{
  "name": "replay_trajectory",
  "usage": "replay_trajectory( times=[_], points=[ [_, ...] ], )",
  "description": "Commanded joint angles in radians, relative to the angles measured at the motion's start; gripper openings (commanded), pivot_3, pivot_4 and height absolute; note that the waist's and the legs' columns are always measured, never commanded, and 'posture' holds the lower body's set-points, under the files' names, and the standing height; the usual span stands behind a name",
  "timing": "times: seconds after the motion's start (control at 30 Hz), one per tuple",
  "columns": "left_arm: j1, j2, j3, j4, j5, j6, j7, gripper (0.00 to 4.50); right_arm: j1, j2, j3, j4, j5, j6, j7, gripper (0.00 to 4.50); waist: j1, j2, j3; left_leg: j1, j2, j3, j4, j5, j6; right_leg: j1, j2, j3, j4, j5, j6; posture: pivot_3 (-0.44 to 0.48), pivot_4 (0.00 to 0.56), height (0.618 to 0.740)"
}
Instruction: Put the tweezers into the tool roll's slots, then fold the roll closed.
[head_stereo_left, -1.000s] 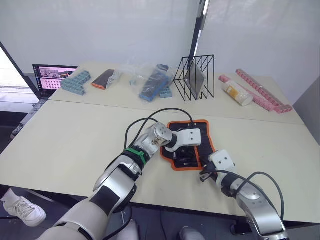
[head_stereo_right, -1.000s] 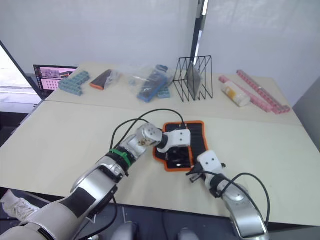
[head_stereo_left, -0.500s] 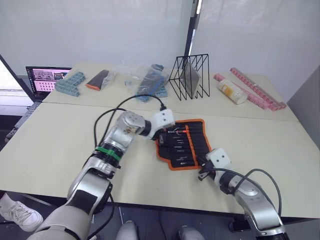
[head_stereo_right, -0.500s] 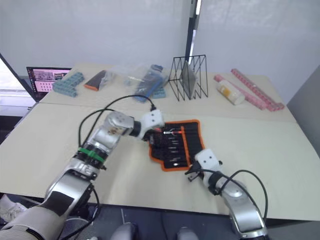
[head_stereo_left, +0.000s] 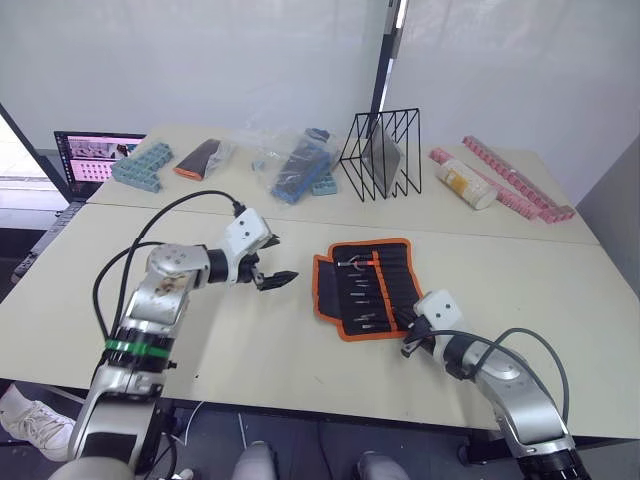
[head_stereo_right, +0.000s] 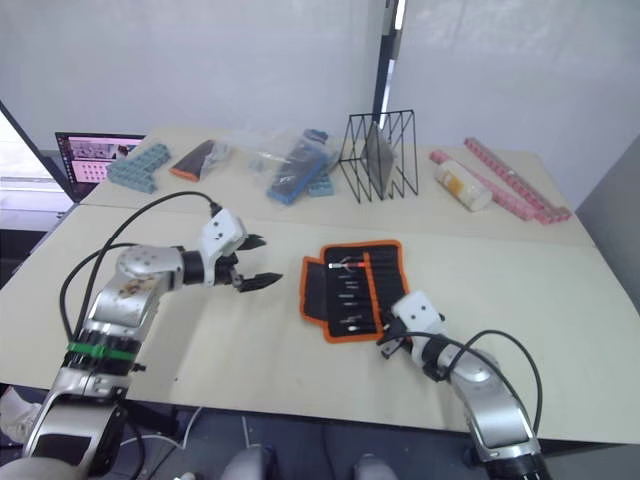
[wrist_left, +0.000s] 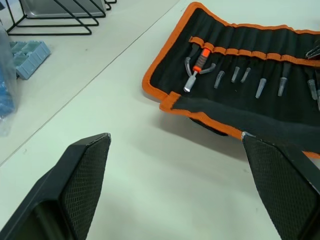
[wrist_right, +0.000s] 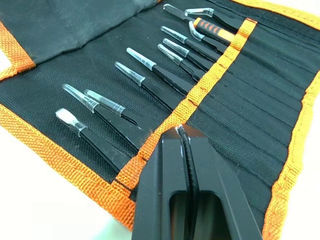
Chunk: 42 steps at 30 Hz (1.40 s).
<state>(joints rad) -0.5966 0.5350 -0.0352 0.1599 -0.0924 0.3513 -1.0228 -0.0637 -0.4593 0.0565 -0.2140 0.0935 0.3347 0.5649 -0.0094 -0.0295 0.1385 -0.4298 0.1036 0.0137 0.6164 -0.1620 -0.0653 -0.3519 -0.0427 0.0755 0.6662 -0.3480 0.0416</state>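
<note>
Your left gripper (head_stereo_left: 270, 272) has pulled off the tool roll (head_stereo_left: 368, 288), fingers spread wide; your right gripper (wrist_right: 184, 150) is pinched together at its orange stripe.

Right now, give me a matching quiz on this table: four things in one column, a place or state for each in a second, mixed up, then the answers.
Things:
1. left gripper
2. right gripper
3. tool roll
4. wire rack

Places or states:
A. lying unrolled, tweezers tucked in its slots
B. shut, at the roll's near edge
C. on the far table, past the roll
D. open, above the table, left of the roll

Pairs: 1-D, 2-B, 3-A, 4-C
</note>
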Motion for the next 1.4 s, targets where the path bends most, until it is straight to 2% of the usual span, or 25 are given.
replay_trajectory(
  times=[0.03,0.17,0.33,0.57,0.67,0.8,0.97,1.03,1.23,1.4],
  points=[
    [0.071,-0.01,0.099,-0.087,-0.08,0.012,0.076,4.46,0.007,-0.016,-0.034,0.026,0.024,0.003,0.014,0.0,0.0,0.0,0.0,0.0,0.0,0.0,0.0,0.0,0.0,0.0,0.0,0.0,0.0,0.0,0.0,0.0,0.15,0.713],
    [0.193,-0.032,0.15,-0.132,-0.113,-0.03,0.143,4.46,0.021,-0.02,-0.06,0.015,0.051,0.0,0.025,0.0,0.007,0.0,0.0,-0.001,0.0,0.0,0.0,0.0,0.0,0.0,0.0,0.0,-0.001,0.0,0.0,0.0,0.15,0.713],
    [0.331,-0.001,0.188,-0.216,-0.164,-0.018,0.141,4.46,0.034,-0.017,-0.106,-0.003,0.099,-0.007,0.031,0.0,0.014,0.0,0.0,-0.001,0.0,0.0,0.0,0.0,0.0,-0.001,0.0,0.0,-0.001,0.0,0.0,0.0,0.15,0.713],
    [0.388,0.019,0.222,-0.254,-0.208,-0.001,0.176,4.46,0.038,-0.017,-0.122,-0.032,0.156,-0.008,0.068,0.0,0.015,0.001,0.001,-0.001,0.0,0.0,0.0,0.0,0.0,-0.001,0.0,0.0,-0.001,0.0,0.0,0.0,0.15,0.713],
    [0.399,0.019,0.21,-0.266,-0.224,0.007,0.172,4.5,0.031,-0.006,-0.12,-0.061,0.182,0.006,0.071,0.82,0.015,0.001,0.001,-0.001,0.0,0.0,-0.001,0.0,0.0,-0.001,0.0,0.0,-0.001,0.0,0.0,0.0,0.15,0.713],
    [0.397,0.027,0.2,-0.263,-0.234,-0.006,0.16,4.5,0.05,0.004,-0.076,-0.137,0.208,0.039,0.083,2.19,0.015,0.001,0.001,-0.001,0.0,0.0,-0.001,0.0,0.0,-0.002,0.0,0.0,-0.001,0.0,0.0,0.0,0.15,0.713],
    [0.401,0.066,0.169,-0.271,-0.242,-0.013,0.103,4.5,0.03,0.004,0.065,-0.213,0.102,0.031,0.051,3.95,0.013,0.001,0.001,-0.001,0.0,0.0,-0.001,0.0,0.0,-0.002,0.0,0.0,-0.001,0.0,0.0,0.0,0.15,0.713],
    [0.415,0.079,0.154,-0.279,-0.241,-0.023,0.085,4.5,0.01,0.012,0.121,-0.223,0.058,0.038,0.034,4.48,0.012,0.001,0.001,-0.001,0.0,0.001,-0.001,0.0,0.0,-0.002,0.0,0.0,-0.001,0.0,0.0,0.0,0.15,0.713],
    [0.437,0.126,0.144,-0.278,-0.23,-0.049,0.055,4.5,-0.069,0.05,0.22,-0.198,-0.027,0.061,-0.009,4.48,0.012,0.001,0.001,-0.001,0.001,0.001,-0.002,0.0,0.0,-0.003,0.0,0.0,-0.001,0.0,-0.001,0.0,0.15,0.713],
    [0.437,0.161,0.159,-0.3,-0.287,0.031,0.036,4.5,-0.134,0.109,0.285,-0.13,-0.089,0.078,-0.052,4.48,0.012,0.001,0.001,-0.001,0.001,0.001,-0.002,0.0,0.0,-0.004,0.0,0.0,-0.001,0.0,-0.001,0.0,0.15,0.713]
  ],
)
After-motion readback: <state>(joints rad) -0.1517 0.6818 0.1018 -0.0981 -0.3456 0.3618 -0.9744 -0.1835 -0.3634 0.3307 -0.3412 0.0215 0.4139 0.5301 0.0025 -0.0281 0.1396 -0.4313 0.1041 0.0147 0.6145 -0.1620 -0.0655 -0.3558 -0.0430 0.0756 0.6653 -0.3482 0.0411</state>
